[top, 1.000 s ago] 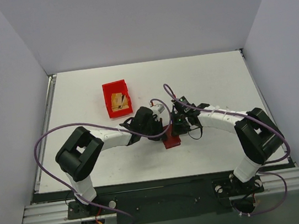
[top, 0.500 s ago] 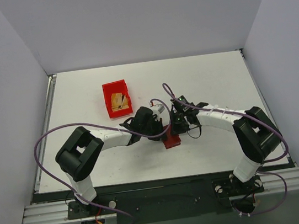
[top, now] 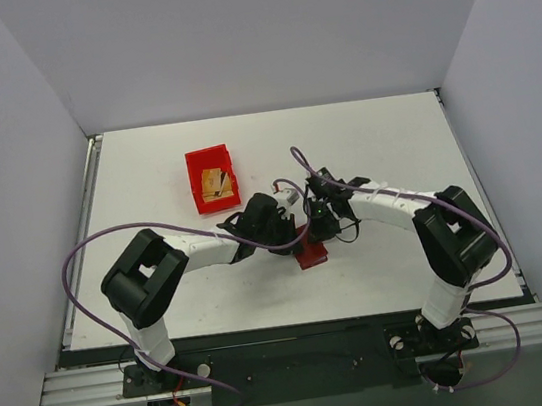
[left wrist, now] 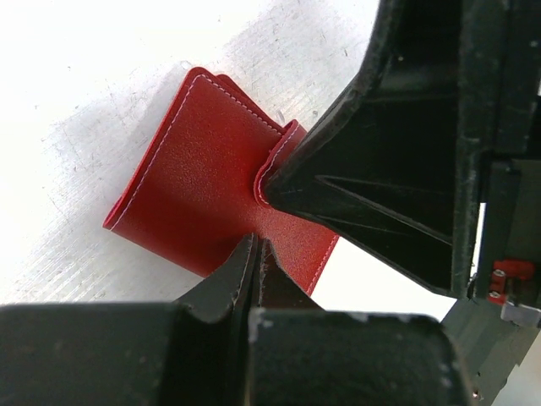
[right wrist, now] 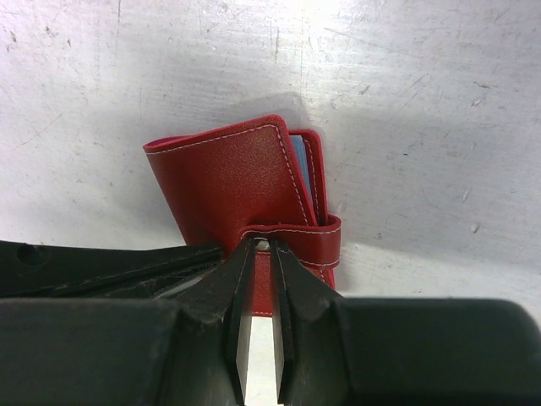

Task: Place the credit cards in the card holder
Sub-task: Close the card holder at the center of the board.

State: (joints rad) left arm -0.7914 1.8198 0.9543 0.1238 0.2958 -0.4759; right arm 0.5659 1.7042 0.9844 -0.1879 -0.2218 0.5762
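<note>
The bin sits toward the far left of the bench. The cards lie inside it, well apart from both arms, and none is in the holder yet.

The left gripper has its fingers pressed together and holds nothing. Its tip rests on the cover of the holder at one edge, apparently to pin it down. The hold is narrow. If the tip slides off the smooth cover, the holder is free to skid or lift.

The holder lies folded near the middle of the bench, toward the near edge, with a blue lining showing at its open side. The tab wraps across that side. Whether its snap is already undone cannot be told.

The right gripper has its fingers nearly together, and they seem to pinch the end of the tab. That grip is thin, so a sharp pull could let the tab slip out. A pull that overcomes the left tip's pressure would likely drag or tip the whole holder instead of opening it. With both arms busy here, the holder may also fold shut once either arm leaves for the bin.
</note>
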